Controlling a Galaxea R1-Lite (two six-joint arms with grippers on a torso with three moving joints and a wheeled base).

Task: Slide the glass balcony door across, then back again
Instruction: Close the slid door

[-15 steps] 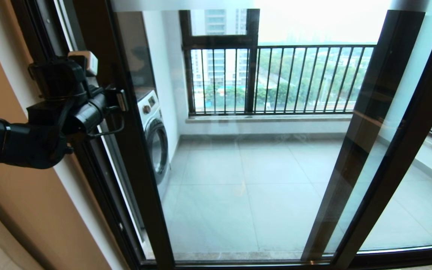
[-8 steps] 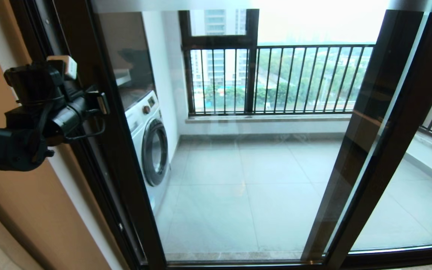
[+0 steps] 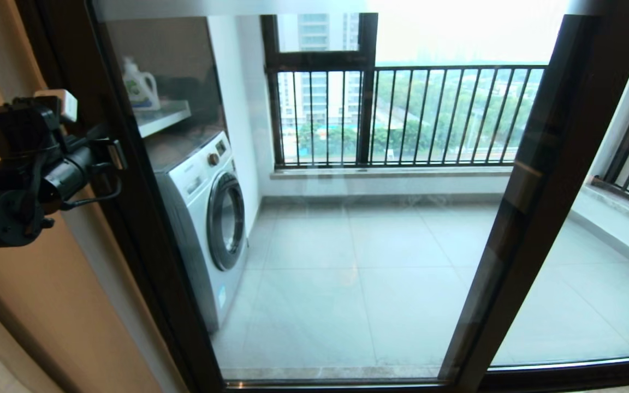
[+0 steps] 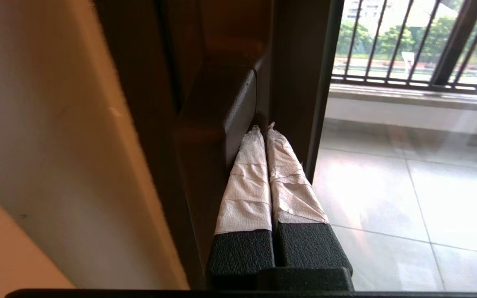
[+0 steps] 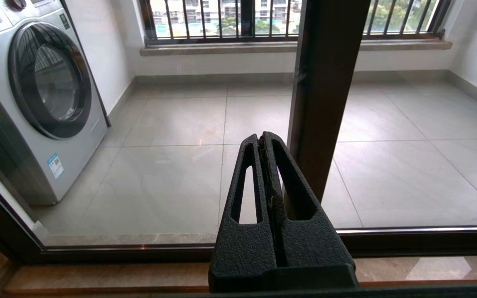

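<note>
The glass balcony door (image 3: pixel 347 245) fills the head view, with its dark left stile (image 3: pixel 145 229) close to the beige wall. My left gripper (image 3: pixel 111 155) reaches in from the left at the stile's handle height. In the left wrist view its tape-wrapped fingers (image 4: pixel 249 182) are shut together. The left gripper (image 4: pixel 263 126) has its tips wedged in the gap between the dark bar handle (image 4: pixel 230 120) and the door stile (image 4: pixel 296 82), holding nothing. My right gripper (image 5: pixel 262 135) is shut and empty, low before the glass, beside a dark door post (image 5: pixel 325 82).
Behind the glass stand a washing machine (image 3: pixel 205 218), a shelf with a detergent bottle (image 3: pixel 140 87) and the black-barred railing window (image 3: pixel 402 114). A second dark-framed glass panel (image 3: pixel 593 284) is on the right. The beige wall (image 3: pixel 19 305) lies just left of the door.
The door has slid left with my left gripper in its handle gap. Its left stile now nears the wall, uncovering more of the washing machine and the detergent bottle.
</note>
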